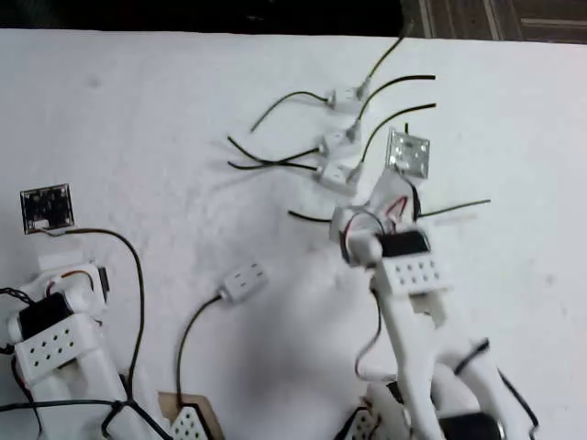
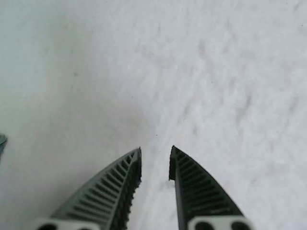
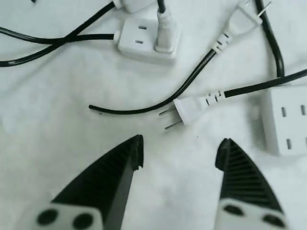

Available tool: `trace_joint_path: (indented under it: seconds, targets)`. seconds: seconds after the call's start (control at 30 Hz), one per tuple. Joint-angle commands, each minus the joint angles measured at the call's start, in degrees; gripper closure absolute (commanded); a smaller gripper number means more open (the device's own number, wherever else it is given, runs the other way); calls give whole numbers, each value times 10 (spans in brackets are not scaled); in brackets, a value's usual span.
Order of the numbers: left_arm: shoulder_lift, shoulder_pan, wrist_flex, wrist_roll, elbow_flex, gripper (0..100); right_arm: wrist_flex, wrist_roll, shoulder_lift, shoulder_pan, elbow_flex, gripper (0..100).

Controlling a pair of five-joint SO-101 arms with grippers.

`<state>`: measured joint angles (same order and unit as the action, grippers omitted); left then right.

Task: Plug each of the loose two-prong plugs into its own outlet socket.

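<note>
My right gripper (image 3: pixel 181 153) is open over the white table, a little short of a loose white two-prong plug (image 3: pixel 189 108) that lies flat on a black cord. A second loose plug (image 3: pixel 244 17) lies farther off. Beyond them a white outlet block (image 3: pixel 148 40) has a plug seated in it, and another outlet block (image 3: pixel 288 120) sits at the side. In the high view my right gripper (image 1: pixel 356 209) is just below the cluster of outlet blocks (image 1: pixel 337 174). My left gripper (image 2: pixel 155 152) hovers over bare table, its fingers a narrow gap apart with nothing between them.
A separate outlet block (image 1: pixel 243 282) lies mid-table, its cord running to the front edge. A black square board (image 1: pixel 46 208) sits at the left and a silvery plate (image 1: pixel 408 153) behind the right arm. Black cords (image 1: pixel 266 163) sprawl around the outlets.
</note>
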<state>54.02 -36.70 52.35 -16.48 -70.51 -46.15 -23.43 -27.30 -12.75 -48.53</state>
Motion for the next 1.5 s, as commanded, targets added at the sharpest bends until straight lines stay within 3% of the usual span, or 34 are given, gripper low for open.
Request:
trace_joint_path:
  seconds: [0.0, 0.27, 0.67, 0.87, 1.1, 1.37, 1.47]
  targets:
    - [12, 0, -9, 3, 2, 887, -37, -57, 103, 20, 110, 754]
    - [12, 0, -9, 3, 2, 887, -156, -149, 316, 44, 309, 755]
    - [12, 0, -9, 2, 2, 887, -162, -189, 485, 71, 411, 759]
    - [12, 0, -9, 2, 2, 887, -162, -185, 505, 71, 425, 972]
    - [12, 0, -9, 2, 2, 887, -202, -184, 495, 72, 432, 980]
    - [12, 0, -9, 2, 2, 887, -301, -98, 419, 74, 428, 981]
    - [12, 0, -9, 2, 2, 887, -349, -29, 394, 84, 427, 981]
